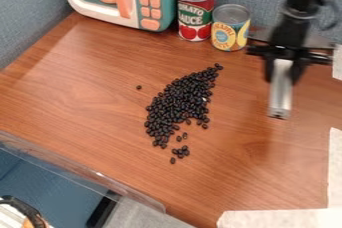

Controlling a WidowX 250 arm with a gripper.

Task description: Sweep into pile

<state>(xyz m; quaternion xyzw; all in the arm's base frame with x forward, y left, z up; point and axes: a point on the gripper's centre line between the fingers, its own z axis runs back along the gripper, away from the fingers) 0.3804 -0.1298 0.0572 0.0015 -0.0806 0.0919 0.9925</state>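
My black gripper (283, 65) hangs over the right side of the wooden table, shut on a silver bar-like tool (280, 94) that points down. To its left, apart from the tool, black beans (180, 102) lie in a long slanting heap across the middle. The heap runs from the upper right toward the lower left. A few beans (180, 152) sit in a small cluster below it, and a single bean (139, 87) lies off to the left.
A toy microwave (160, 2) stands at the back left, beside a tomato sauce can (195, 14) and a yellow-labelled can (230, 29). A clear edging (87, 172) borders the table's lower left. Pale tape (280, 218) lies at the lower right.
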